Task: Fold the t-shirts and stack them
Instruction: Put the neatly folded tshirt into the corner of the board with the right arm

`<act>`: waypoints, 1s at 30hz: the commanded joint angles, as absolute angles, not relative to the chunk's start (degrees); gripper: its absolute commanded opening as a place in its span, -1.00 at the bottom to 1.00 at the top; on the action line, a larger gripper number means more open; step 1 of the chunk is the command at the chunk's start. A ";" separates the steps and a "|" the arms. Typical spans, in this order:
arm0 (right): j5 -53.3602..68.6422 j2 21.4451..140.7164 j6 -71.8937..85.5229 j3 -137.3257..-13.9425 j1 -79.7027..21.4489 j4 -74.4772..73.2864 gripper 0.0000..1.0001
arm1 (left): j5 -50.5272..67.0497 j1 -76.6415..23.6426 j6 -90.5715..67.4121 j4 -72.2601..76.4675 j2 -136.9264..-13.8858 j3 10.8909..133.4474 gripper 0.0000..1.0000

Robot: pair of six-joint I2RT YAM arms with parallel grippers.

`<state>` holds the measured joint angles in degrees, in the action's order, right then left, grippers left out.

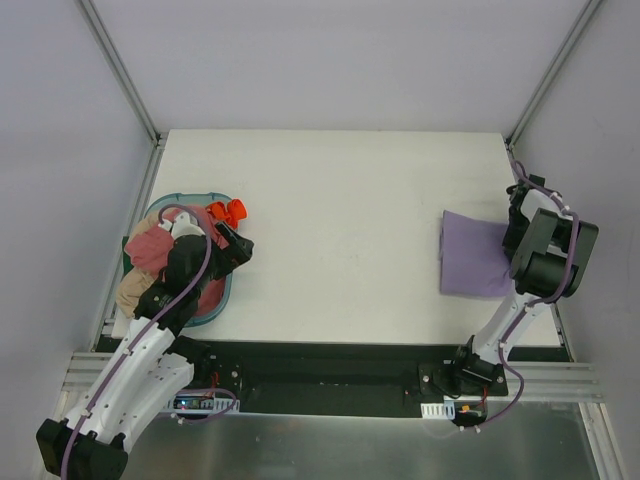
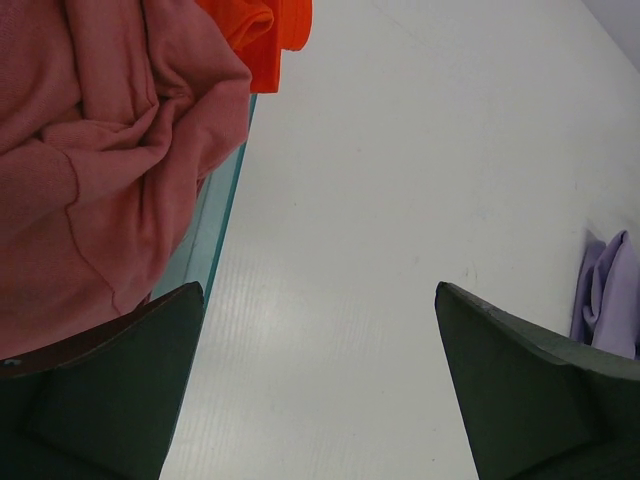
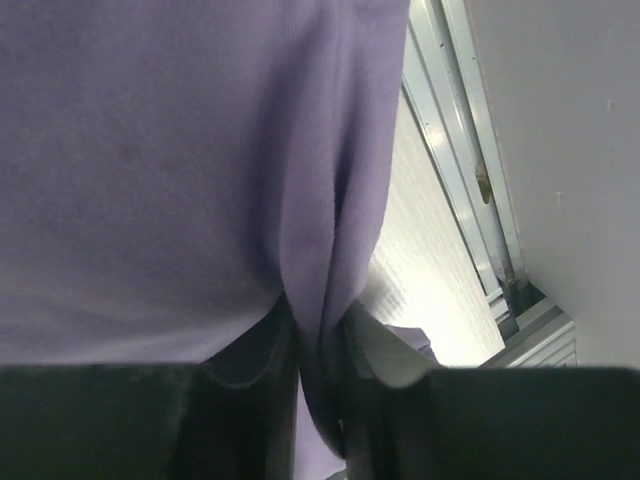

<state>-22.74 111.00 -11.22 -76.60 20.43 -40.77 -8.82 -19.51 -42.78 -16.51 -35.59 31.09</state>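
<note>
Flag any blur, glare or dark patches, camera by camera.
Top external: even light, sharp, no glare. Left wrist: pink-red t-shirt crisp, left hand dark and soft-edged in the foreground, faint sheen on the table. Right wrist: lavender t-shirt fills the left half or so of the frame and looks slightly soft; right hand near black; table strip at right blown out.

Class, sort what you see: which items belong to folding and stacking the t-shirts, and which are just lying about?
Belongs to the job: lavender t-shirt, pink-red t-shirt, tan t-shirt, teal basket, orange cloth.
Just lying about: nothing.
</note>
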 commanded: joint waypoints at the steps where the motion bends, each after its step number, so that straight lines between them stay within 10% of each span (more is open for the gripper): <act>1: -28.03 111.19 -11.17 -78.92 20.57 -41.31 -0.48 | -10.72 -19.69 -43.24 -14.15 -35.68 31.03 0.98; 9: -34.27 104.17 -6.16 -81.47 20.48 -45.52 0.41 | -9.41 -19.69 -42.80 -14.15 -35.68 31.82 0.98; 11: -34.28 100.92 -5.02 -82.35 20.30 -47.37 0.91 | -9.23 -19.69 -42.72 -14.15 -35.60 31.82 0.98; 19: -29.11 86.77 -1.15 -76.74 12.49 -47.73 0.91 | -6.51 -19.69 -42.63 -14.15 -35.95 32.08 0.98; 30: 9.64 54.60 -5.80 -53.37 -6.93 -28.05 0.91 | 4.30 -19.69 -41.23 -16.17 -41.04 35.33 0.98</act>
<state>-6.57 62.63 -4.21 -57.91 -3.16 -35.77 -1.32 -19.51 -42.65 -15.77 -40.53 32.27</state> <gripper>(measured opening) 0.957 0.990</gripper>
